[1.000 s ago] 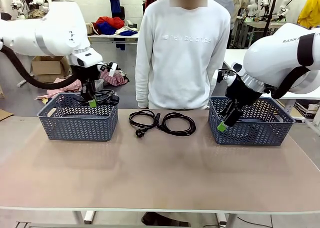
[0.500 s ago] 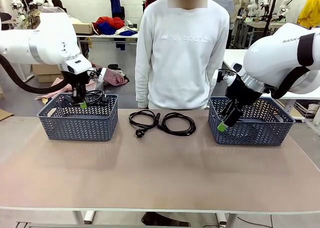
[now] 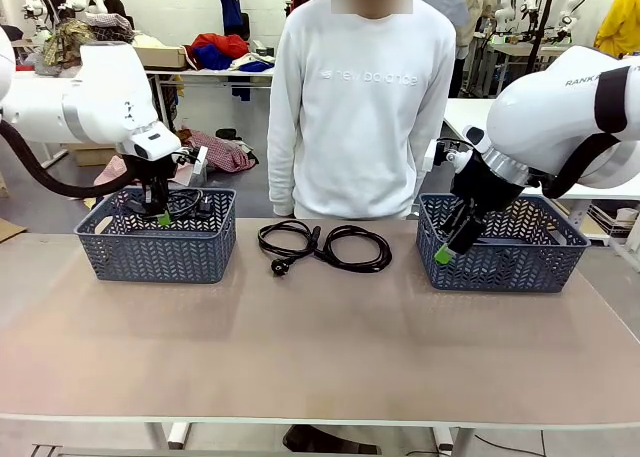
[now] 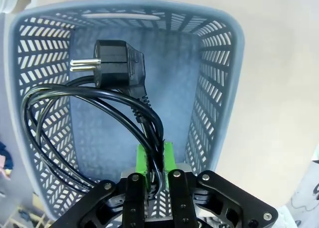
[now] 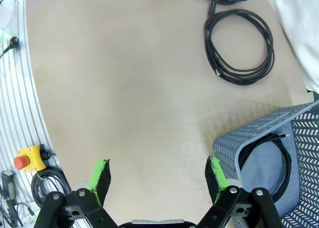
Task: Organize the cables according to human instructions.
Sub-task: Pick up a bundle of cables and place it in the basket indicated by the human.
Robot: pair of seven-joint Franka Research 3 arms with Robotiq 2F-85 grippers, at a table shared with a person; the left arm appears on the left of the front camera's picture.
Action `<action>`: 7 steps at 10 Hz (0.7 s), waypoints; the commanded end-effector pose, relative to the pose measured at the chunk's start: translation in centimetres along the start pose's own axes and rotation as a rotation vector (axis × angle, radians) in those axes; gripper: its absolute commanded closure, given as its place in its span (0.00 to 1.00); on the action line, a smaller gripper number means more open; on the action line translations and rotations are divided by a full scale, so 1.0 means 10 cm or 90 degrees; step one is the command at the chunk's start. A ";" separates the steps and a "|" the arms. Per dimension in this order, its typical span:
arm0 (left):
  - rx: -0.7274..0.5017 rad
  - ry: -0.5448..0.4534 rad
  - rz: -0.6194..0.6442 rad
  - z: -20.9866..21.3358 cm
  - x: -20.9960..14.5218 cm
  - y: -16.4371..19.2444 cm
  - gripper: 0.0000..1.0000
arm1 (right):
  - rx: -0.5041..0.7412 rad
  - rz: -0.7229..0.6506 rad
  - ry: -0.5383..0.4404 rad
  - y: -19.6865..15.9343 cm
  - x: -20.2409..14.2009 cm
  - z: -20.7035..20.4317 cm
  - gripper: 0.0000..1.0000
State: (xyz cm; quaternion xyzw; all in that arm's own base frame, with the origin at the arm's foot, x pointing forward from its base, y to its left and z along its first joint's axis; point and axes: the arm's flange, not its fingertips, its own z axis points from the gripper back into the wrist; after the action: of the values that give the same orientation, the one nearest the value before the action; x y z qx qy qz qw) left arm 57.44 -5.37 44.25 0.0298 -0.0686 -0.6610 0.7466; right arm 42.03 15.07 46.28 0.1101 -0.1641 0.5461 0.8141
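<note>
**Lettering.** "new balance" is showing across the white sweatshirt of the person [image 3: 365, 127], who is standing at the far edge of the beige bench [image 3: 320, 357]. "RANKA" is showing on the white right arm [image 3: 560, 107].

**Cables.**
- Two thin black coiled cables are lying side by side on the bench directly in front of the person. One is ending in a chunky plug [image 3: 281, 267]; the other is a plain loop [image 3: 352, 265].
- A third black cable [image 5: 288, 165] is lying coiled inside the blue-grey lattice plastic basket [image 3: 520, 267] on the robot's right of the person.
- A fourth black cable [image 4: 99, 94], with a two-pin plug, is hanging over the open top of a matching basket [image 3: 150, 257] on the robot's left of the person.

**Surroundings.** A yellow box with a red button [image 5: 24, 160] is sitting beyond the bench edge, well away from the person.

**Arms.**
- The left gripper [image 4: 154, 155] is pointing down into its basket, green pads pinching the fourth cable's strands.
- The right gripper [image 5: 158, 175] is tilting down at the near corner of its basket, jaws spread wide and holding nothing.
</note>
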 end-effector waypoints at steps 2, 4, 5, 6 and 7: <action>0.015 0.015 0.012 0.02 -0.03 0.09 0.85 | -0.004 -0.007 0.002 0.00 0.00 0.01 0.00; 0.005 0.012 0.017 0.02 -0.04 0.10 0.66 | -0.004 -0.007 0.002 0.00 0.00 0.01 0.00; -0.001 0.005 0.018 0.05 -0.05 0.11 0.47 | -0.004 -0.007 0.002 0.00 0.00 0.01 0.00; -0.004 0.001 0.019 0.08 -0.05 0.12 0.61 | -0.004 -0.007 0.002 0.00 0.00 0.01 0.00; -0.012 -0.001 0.014 0.11 -0.04 0.13 0.27 | -0.004 -0.007 0.002 0.00 0.00 0.01 0.00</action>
State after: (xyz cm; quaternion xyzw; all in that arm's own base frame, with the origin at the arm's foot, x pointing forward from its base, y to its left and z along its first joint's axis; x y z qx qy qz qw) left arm 58.23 -4.94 44.87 0.0297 -0.0690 -0.6561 0.7509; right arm 42.03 15.07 46.28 0.1101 -0.1641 0.5461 0.8141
